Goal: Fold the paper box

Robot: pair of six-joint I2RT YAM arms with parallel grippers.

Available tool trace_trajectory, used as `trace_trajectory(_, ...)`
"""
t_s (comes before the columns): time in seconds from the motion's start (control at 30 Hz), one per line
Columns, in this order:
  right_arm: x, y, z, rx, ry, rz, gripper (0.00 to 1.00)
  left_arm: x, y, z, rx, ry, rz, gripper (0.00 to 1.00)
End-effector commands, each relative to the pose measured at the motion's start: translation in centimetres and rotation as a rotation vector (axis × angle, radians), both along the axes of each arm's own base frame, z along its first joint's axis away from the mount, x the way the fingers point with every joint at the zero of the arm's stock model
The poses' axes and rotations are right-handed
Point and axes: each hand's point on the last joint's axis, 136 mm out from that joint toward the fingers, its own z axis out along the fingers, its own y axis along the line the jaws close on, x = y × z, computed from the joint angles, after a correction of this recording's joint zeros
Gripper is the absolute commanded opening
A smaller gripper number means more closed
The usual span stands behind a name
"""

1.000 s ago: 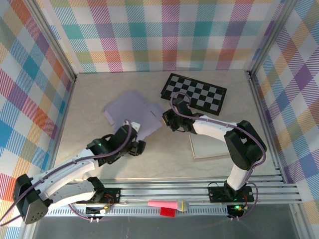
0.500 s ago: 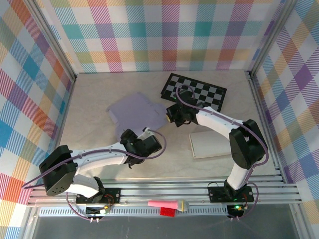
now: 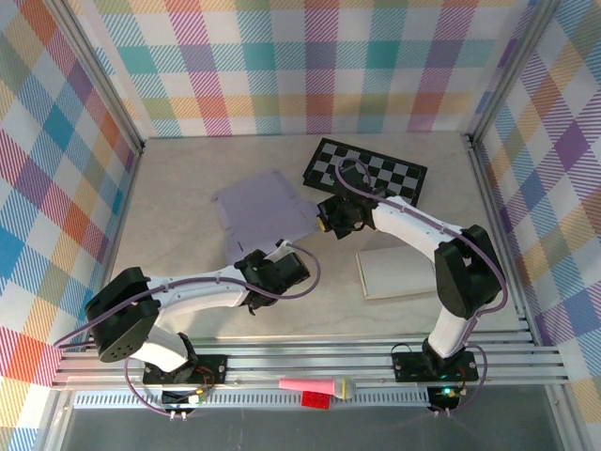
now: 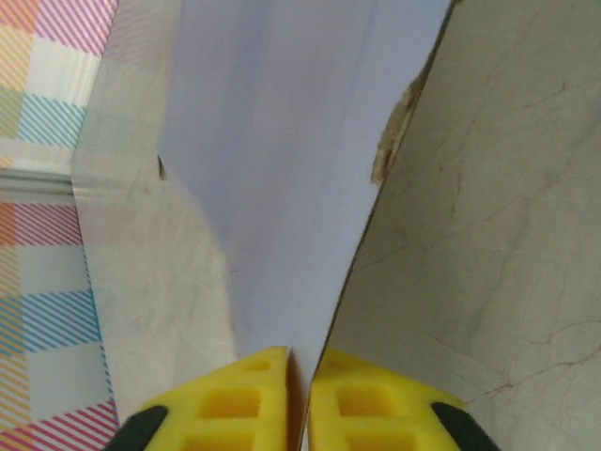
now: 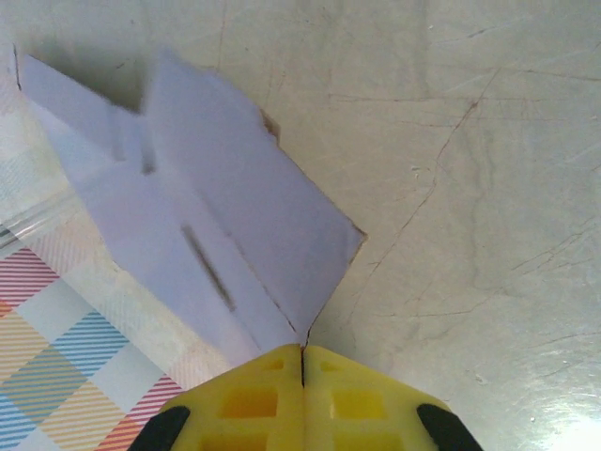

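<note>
The paper box is a flat lavender cardboard sheet held up above the table's middle left. My left gripper reaches its near edge from below. In the left wrist view its yellow fingers are shut on that edge of the paper box, which runs away from them. My right gripper is at the sheet's right side. The right wrist view has it shut on a pointed corner of the paper box, whose flaps and a slot show beyond.
A black-and-white chequered board lies at the back right. A pale flat panel rests under the right forearm. A pink object and a red block sit on the front rail. Plaid walls enclose three sides.
My left arm turned at the sheet's near edge and its gripper closed on that edge. The sheet turned and moved slightly right. My right gripper kept its hold.
</note>
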Motion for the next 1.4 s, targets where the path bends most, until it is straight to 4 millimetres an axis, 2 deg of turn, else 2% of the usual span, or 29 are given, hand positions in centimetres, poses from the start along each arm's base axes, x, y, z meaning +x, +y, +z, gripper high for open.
trace_trajectory(0.0,-0.1,-0.1,0.8,0.013,0.014,0.009,0.0,0.9,-1.0,2.0,-0.057,-0.038,-0.001,0.0)
trace_trajectory(0.07,0.3,0.0,1.7,0.019,-0.016,0.031,0.0,0.9,-1.0,3.0,-0.077,-0.047,-0.001,0.0)
trace_trajectory(0.13,0.7,0.0,3.6,0.004,-0.066,0.067,0.02,0.9,-1.0,4.3,-0.112,-0.053,0.003,0.0)
trace_trajectory(0.3,0.3,-1.5,10.2,-0.043,-0.245,0.122,0.42,0.6,-1.1,6.8,-0.231,0.004,0.028,0.0)
trace_trajectory(0.37,-0.3,-2.0,11.9,-0.041,-0.296,0.127,0.53,0.7,-1.0,7.0,-0.279,0.06,0.05,0.0)
trace_trajectory(0.43,-1.1,-1.8,13.2,-0.024,-0.325,0.14,0.58,0.6,-1.3,7.2,-0.322,0.113,0.07,0.0)
trace_trajectory(0.6,-2.2,0.3,15.5,0.0,-0.387,0.178,0.63,0.5,-2.2,8.7,-0.356,0.176,0.08,0.0)
trace_trajectory(0.8,-2.2,3.4,17.5,0.016,-0.44,0.249,0.64,1.0,-2.6,10.1,-0.358,0.21,0.094,0.0)
trace_trajectory(0.87,-2.3,4.1,17.3,0.013,-0.434,0.266,0.63,1.2,-2.6,10.5,-0.363,0.209,0.099,0.0)
trace_trajectory(0.97,-2.3,4.7,15.8,0.001,-0.373,0.278,0.58,1.5,-2.8,11.1,-0.375,0.206,0.097,0.0)
trace_trajectory(1.07,-1.8,5.2,15.3,0.002,-0.363,0.281,0.47,1.7,-3.0,11.5,-0.374,0.205,0.092,0.0)
trace_trajectory(1.17,-1.4,5.3,14.8,-0.024,-0.344,0.286,0.42,1.7,-3.2,11.7,-0.377,0.204,0.086,0.0)
trace_trajectory(1.37,-0.8,5.6,14.4,-0.027,-0.345,0.276,0.18,1.8,-3.2,11.8,-0.379,0.199,0.085,0.0)
